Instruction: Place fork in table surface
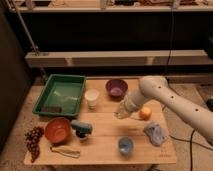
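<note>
A: Fork? Can't pick it out rn. Gripper (123, 111) hangs well above the table (105, 135), roughly mid-board, and the fork is prob in there or hidden under it, but I can't confirm.

B: Jaws?

A: Can't tell how they stand, and can't tell if anything's between them. Wrist end is just a pale blur.

B: OK, so how to do the set-down right?

A: Imo: bring it down til the fork lies flat on bare wood, then let go, no dropping from height. Free patch is at the gripper's 6 o'clock, between the teal thing (81, 128) at its 8 and the blue cup (125, 145) at its 6, further off. Keep off the orange ball (145, 113), which is just beside the gripper at 3 o'clock. White cup (92, 97) is near at 10, purple bowl (116, 88) at 12. Don't let it end up in the green tray (51, 93); that's not the target.

B: Arm pose?

A: Arm (175, 105) comes in from the 4 o'clock corner, elbow bulge up around 1 o'clock of the gripper, forearm angling down-left to the wood. Wrist is tipped down toward the boards, but still well clear of them.

B: Risk?

A: Nudging the orange ball on the way out, I'd guess. Lift straight up after release.
</note>
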Controlling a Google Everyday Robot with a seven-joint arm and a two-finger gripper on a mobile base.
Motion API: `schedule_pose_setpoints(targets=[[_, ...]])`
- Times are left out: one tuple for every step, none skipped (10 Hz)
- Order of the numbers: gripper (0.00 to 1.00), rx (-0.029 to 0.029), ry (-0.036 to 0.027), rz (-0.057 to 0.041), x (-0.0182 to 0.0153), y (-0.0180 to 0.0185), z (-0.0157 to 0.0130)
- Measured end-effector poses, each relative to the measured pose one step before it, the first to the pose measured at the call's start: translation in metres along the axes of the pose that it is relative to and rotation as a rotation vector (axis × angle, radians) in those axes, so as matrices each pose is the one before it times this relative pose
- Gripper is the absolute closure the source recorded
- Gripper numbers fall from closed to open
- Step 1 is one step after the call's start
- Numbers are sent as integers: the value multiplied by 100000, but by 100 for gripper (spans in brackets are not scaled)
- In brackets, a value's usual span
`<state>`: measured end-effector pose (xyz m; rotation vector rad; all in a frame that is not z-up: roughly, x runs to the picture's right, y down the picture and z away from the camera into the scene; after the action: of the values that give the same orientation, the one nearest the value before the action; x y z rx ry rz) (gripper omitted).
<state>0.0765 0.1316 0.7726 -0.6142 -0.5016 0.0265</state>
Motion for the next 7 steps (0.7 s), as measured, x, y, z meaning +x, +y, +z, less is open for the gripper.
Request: schedule_pose_setpoints(targets=[[80, -1674, 2829, -5200, 135, -529, 1872], [70, -1898, 2340, -4989, 187, -518, 1938], [60, -2160, 2048, -5299, -95, -262, 1960], [50, -1371, 880, -3757, 6, -34, 1627], [40, -890, -123, -3147, -446, -265, 1364], [30, -751, -734, -1901, -678, -343, 908], [23, 61, -502, -600, -117, -260, 108]])
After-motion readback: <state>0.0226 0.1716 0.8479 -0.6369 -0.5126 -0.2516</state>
